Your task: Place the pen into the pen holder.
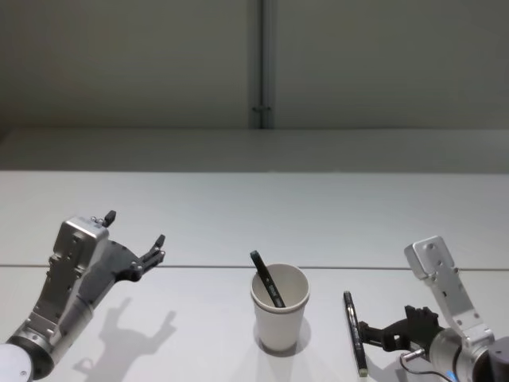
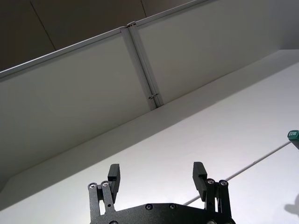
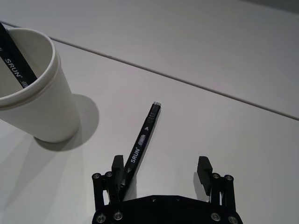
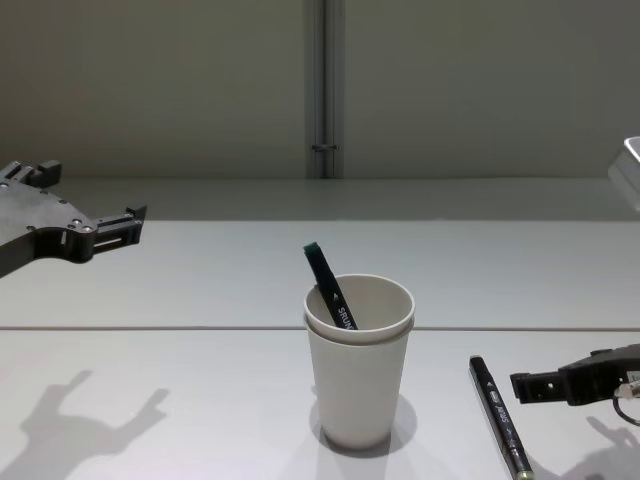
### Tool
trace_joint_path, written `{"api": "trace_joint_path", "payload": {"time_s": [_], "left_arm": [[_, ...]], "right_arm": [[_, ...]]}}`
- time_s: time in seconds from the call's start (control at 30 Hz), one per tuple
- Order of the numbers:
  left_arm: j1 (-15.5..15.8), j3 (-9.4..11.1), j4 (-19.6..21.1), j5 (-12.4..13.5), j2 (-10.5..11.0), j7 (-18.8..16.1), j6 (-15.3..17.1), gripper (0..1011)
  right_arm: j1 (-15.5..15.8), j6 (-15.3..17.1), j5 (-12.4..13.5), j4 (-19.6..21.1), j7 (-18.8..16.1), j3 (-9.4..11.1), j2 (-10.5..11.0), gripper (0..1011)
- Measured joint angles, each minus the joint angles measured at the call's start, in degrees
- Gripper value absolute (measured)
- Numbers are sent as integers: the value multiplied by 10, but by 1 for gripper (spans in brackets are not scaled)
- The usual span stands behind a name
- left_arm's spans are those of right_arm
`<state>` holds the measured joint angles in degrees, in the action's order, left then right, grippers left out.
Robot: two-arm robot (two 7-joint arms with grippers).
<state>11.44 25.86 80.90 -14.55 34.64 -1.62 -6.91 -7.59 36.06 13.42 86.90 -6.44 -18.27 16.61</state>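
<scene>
White tabletop (image 1: 199,215), pale wall behind. My right jaws sit low and spread wide beside the pen (image 1: 354,333), which is slim and black with white lettering. It lies flat just right of the pen holder (image 1: 279,322), so I'd say I'm set for the pickup. A second pen (image 1: 267,289) leans inside. My left jaws, released, hang raised at left.

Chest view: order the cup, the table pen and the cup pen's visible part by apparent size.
1. paper cup
2. pen on the table, nearer the camera
3. visible part of the pen in the cup
</scene>
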Motion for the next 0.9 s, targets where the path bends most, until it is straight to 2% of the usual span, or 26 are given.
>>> {"api": "trace_joint_path", "payload": {"time_s": [0.37,0.9], "left_arm": [[0,0,0,0,0,0,0,1001],[0,0,0,0,0,0,0,1001]], "right_arm": [[-4,22,-19,-15,12,-3,-24,1001],[-16,29,-40,-40,19,-3,-54,1001]]}}
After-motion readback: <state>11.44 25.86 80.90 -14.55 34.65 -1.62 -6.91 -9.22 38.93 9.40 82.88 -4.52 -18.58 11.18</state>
